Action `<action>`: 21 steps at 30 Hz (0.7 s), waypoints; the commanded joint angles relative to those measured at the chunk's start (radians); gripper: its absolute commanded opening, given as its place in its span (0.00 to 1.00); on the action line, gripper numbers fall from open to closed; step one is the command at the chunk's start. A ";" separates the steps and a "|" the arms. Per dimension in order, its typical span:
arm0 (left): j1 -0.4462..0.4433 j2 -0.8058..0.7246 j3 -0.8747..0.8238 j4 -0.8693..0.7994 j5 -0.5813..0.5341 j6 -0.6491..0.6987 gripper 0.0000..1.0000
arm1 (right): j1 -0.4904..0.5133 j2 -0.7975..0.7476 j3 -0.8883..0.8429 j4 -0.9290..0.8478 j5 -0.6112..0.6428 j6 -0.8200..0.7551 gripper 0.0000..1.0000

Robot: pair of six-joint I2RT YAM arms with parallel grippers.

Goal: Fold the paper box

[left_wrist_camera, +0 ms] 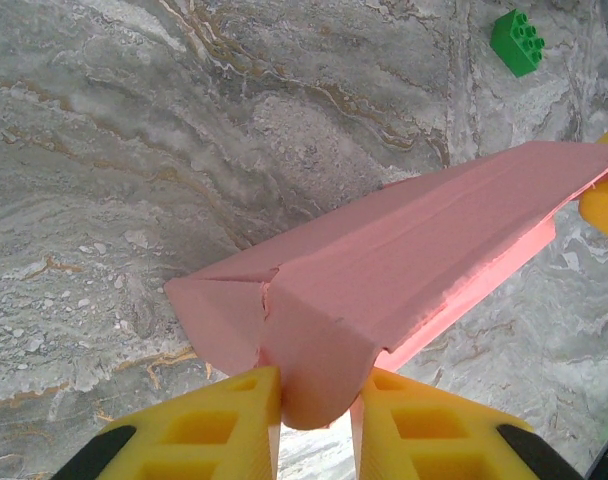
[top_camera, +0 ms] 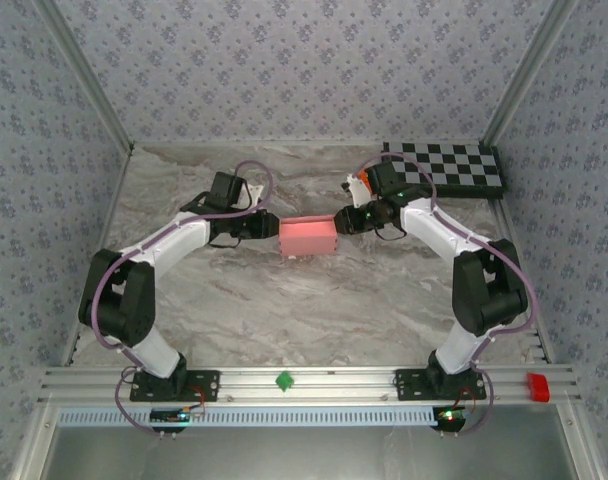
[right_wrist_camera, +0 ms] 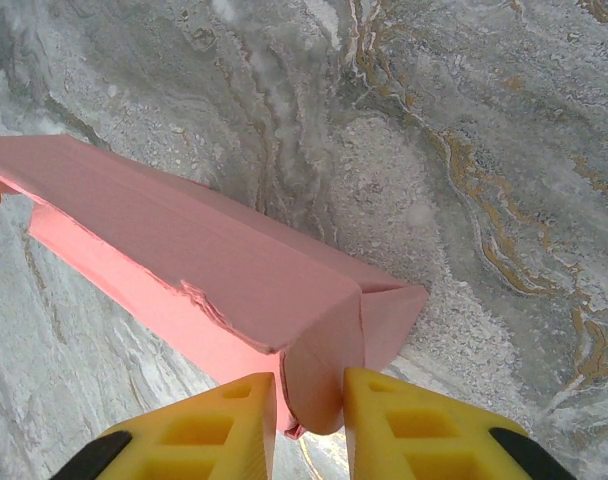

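Both ends are pinched: the left fingers [left_wrist_camera: 224, 425] clamp the rounded end flap of the paper box [left_wrist_camera: 414, 250], the right fingers [right_wrist_camera: 404, 425] clamp the flap at the opposite end, and the box spans straight between them over the tabletop [top_camera: 284, 310]. Thin card, I'd say: light, springy, quick to crease or tear along its ragged edge, so grip close to the fold lines. Open marble lies all round both fingers, with a green brick [left_wrist_camera: 516, 42] well beyond the left fingers.

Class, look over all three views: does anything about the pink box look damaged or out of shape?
Yes. The paper box has a ragged, frayed long edge, and a small tear at the corner near the left claw. Its end tab bulges where that claw pinches it.
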 commanded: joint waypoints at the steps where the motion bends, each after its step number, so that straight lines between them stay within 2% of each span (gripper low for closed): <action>1: 0.006 -0.002 0.045 0.018 0.026 -0.009 0.25 | 0.006 0.006 0.031 -0.030 0.000 0.005 0.26; 21: 0.005 0.023 0.048 0.031 0.055 -0.026 0.19 | 0.015 0.025 0.062 -0.054 -0.011 0.008 0.21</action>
